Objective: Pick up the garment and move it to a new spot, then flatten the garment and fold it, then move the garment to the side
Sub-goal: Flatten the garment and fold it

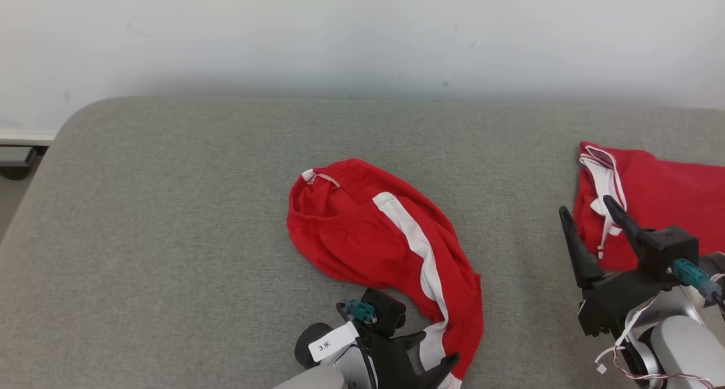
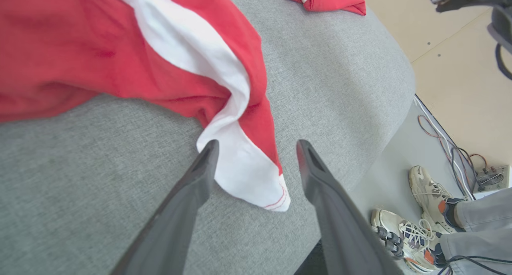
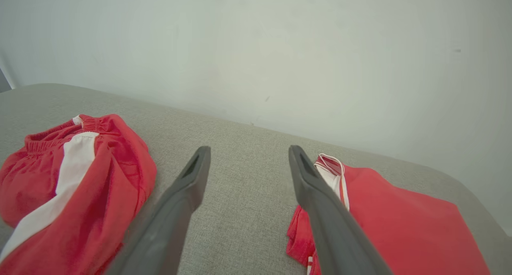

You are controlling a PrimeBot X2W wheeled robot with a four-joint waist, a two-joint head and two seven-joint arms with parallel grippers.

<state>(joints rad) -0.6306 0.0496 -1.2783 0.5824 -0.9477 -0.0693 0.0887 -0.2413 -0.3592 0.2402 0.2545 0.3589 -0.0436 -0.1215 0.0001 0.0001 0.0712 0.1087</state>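
We see the garment [image 1: 362, 230], red shorts with a white side stripe, lying rumpled near the middle of the grey cloth-covered counter [image 1: 170, 219], its striped hem reaching toward the near edge. Our left hand [image 2: 258, 146] is released, its fingers spread on either side of that hem corner; we cannot tell whether they touch the cloth. Our right hand [image 1: 585, 205] is also released and grasps nothing, poised just beside a second red garment [image 1: 662, 202] laid flat at the counter's right end. A pale wall [image 1: 362, 32] rises behind. Past the counter's rounded corner, on the floor [image 2: 460, 67], are a person's shoes [image 2: 404, 235] and some cables [image 2: 440, 139].
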